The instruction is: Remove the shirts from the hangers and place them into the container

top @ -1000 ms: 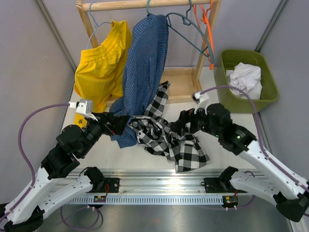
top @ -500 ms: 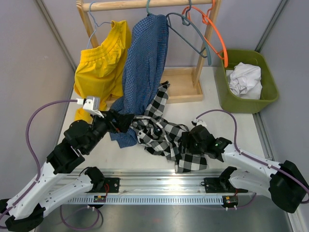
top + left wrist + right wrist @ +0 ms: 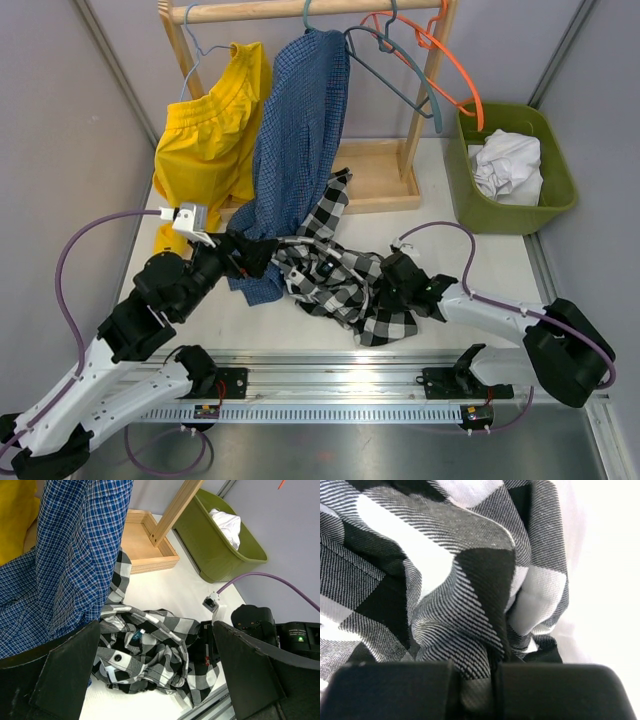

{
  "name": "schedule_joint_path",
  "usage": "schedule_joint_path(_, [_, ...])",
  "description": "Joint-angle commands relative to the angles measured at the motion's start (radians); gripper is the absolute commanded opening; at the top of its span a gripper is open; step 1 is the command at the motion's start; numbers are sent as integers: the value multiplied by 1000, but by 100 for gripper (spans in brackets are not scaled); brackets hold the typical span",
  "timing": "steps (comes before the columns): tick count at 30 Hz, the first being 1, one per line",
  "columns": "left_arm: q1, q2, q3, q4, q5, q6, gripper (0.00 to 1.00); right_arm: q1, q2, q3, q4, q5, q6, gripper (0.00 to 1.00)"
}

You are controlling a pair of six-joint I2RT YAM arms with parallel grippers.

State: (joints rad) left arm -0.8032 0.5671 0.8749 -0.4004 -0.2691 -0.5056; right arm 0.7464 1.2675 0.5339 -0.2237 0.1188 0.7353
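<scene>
**Ana:** The wooden rail frame (image 3: 300, 11) is carrying the blue shirt (image 3: 300, 120), which is hanging right down to the bench. The plaid shirt (image 3: 340, 275) is lying crumpled just in front of the frame's base, touching the blue one's tail.

**Ben:** And the container (image 3: 500, 218) is sitting just to the right of the frame, with the white shirt (image 3: 508, 165) already bundled inside.

**Ana:** So the plaid one is going next, I'd say. The right gripper (image 3: 495, 672) is pinching a fold on the side of the heap away from the frame, with its jaws closed tight on the cloth.

**Ben:** The left gripper (image 3: 155, 670) is hovering wide open in front of the frame, by the blue hem, and it's holding nothing.

**Ana:** It's only gripping a thin fold, though. I'm thinking it should be lifting high and slowly, so the sleeves are clearing the blue hem rather than dragging it. Then it should be swinging to the right of the frame, over the rim, before it lets go.
</scene>
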Motion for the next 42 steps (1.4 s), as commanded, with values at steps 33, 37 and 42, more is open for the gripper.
schedule_joint_path(33, [2, -96, -31, 21, 1, -36, 99, -11, -31, 491, -252, 425, -271, 0])
schedule_joint_path(37, [2, -114, -34, 9, 1, -42, 99, -87, 108, 531, -224, 490, -247, 0])
schedule_joint_path(42, [2, -139, -37, -8, -1, -45, 99, -163, 303, 607, -229, 525, -263, 84])
